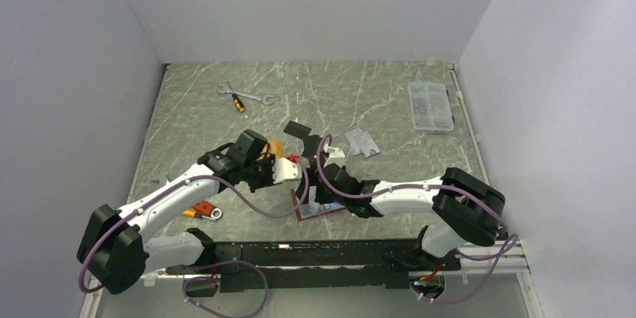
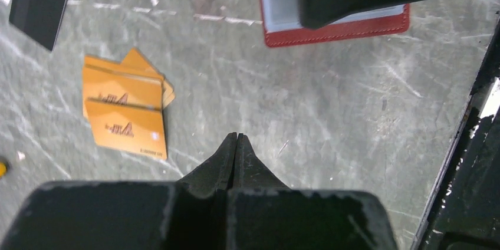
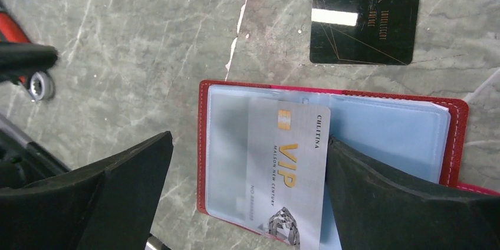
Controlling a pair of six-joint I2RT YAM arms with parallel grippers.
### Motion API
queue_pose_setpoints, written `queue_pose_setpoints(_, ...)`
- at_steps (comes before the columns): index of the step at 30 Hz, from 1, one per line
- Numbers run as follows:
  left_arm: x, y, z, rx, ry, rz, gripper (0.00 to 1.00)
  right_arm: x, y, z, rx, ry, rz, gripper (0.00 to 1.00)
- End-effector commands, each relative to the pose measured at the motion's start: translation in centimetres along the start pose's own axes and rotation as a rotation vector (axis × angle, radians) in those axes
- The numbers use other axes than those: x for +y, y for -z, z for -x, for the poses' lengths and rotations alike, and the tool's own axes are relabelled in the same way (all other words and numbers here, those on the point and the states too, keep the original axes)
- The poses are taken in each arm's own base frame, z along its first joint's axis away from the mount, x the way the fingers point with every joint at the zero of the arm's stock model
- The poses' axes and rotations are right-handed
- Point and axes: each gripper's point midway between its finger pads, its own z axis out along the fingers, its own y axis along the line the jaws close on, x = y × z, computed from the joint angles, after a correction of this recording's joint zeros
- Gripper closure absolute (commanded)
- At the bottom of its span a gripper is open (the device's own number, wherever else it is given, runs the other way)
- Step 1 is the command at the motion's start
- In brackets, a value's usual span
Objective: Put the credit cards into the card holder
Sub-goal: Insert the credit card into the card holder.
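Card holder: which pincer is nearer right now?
Right. The right pincer hangs open directly over the card holder, straddling the silver VIP card there. The left pincer is shut over bare table, the holder ahead of it.

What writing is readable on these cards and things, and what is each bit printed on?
"VIP": big gold letters, silver-grey plastic card at the open dark-red leather-look card holder.
"CHLITINA": small, same card's corner.
"MAISON NEW CENTURY": small, beside "VIP".
Number line on that card: too faint to read.
Black plastic card: gold lettering, too small to read.
Orange plastic cards: logo and small print, blurred.
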Motion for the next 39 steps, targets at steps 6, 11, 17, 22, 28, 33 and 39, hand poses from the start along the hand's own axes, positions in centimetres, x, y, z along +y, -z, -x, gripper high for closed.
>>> queue_pose_setpoints(6, 1.4, 3.6, 0.7, -0.097, 0.130, 0.041, 1.00, -4.0, 0.0, -3.4, 0.098, 0.177, -0.269, 0.00)
queue_pose_setpoints(11, 0.8, 3.9, 0.4, -0.092, 0.149, 0.041, 1.00, -2.9, 0.3, -2.7, 0.076, 0.240, -0.318, 0.00)
queue_pose_setpoints(17, 0.9, 4.1, -0.4, -0.062, 0.143, 0.055, 1.00, -0.9, 1.2, -1.1, 0.046, 0.275, -0.310, 0.00)
queue_pose_setpoints(22, 0.8, 4.3, -0.4, -0.064, 0.145, 0.053, 1.00, 1.1, 1.8, -0.5, 0.060, 0.272, -0.247, 0.00)
queue_pose_setpoints(28, 0.6, 4.4, -0.6, -0.064, 0.141, 0.054, 1.00, 2.5, 2.0, -0.1, 0.127, 0.302, -0.230, 0.00)
queue_pose_setpoints(33, 0.5, 4.5, -1.0, -0.062, 0.137, 0.063, 1.00, 2.2, 2.2, -0.7, 0.154, 0.269, -0.244, 0.00)
queue_pose_setpoints(39, 0.3, 4.4, -0.2, -0.108, 0.125, 0.049, 1.00, 1.0, 2.9, -1.5, 0.150, 0.215, -0.252, 0.00)
